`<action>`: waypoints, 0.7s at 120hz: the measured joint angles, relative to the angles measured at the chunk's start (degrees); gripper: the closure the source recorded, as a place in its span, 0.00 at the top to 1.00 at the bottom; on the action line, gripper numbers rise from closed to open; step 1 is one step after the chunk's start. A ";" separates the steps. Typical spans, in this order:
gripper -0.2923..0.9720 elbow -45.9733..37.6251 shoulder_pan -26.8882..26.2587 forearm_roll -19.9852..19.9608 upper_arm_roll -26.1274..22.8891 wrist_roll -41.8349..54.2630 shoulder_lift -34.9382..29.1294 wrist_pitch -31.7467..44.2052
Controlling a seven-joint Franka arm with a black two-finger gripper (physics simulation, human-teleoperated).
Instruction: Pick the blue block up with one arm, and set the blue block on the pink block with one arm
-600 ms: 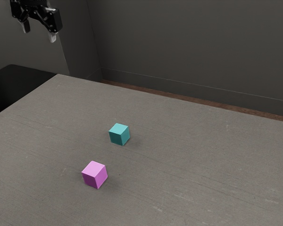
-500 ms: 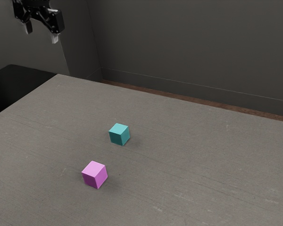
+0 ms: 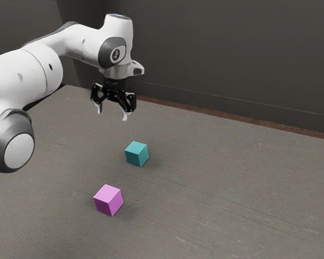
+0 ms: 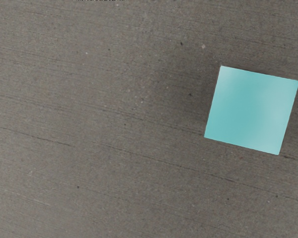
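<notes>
A teal-blue block (image 3: pixel 136 154) rests on the grey table (image 3: pixel 232 178) near its middle. The pink block (image 3: pixel 108 199) lies nearer the front, a short way from it and apart. My black gripper (image 3: pixel 113 111) hangs open in the air above the table, behind the blue block and toward the exterior view's left of it, with nothing between its fingers. The wrist view looks straight down on the blue block's top face (image 4: pixel 252 109), which lies off to one side of the hand.
My white arm (image 3: pixel 38 70) comes in from the exterior view's left over the table's back corner. A dark wall with a reddish floor strip (image 3: pixel 221 113) runs behind the table's far edge.
My gripper has come down and toward the exterior view's right, from high at the upper left to just above the table behind the blue block. Both blocks stay where they were.
</notes>
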 joint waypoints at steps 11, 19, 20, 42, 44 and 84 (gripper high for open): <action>0.77 -0.27 -0.05 -2.28 -0.79 -1.56 2.33 1.99; 0.77 -0.85 -0.20 -3.83 -1.11 -2.87 3.53 3.25; 0.77 -0.92 -0.18 -3.95 -1.13 -3.04 3.60 3.38; 0.77 -0.69 0.37 -2.88 -1.21 -3.91 7.69 6.47; 0.77 -0.65 0.55 -2.68 -1.22 -3.83 8.12 6.93; 0.77 -0.34 1.88 -1.94 -2.83 -1.46 11.17 13.51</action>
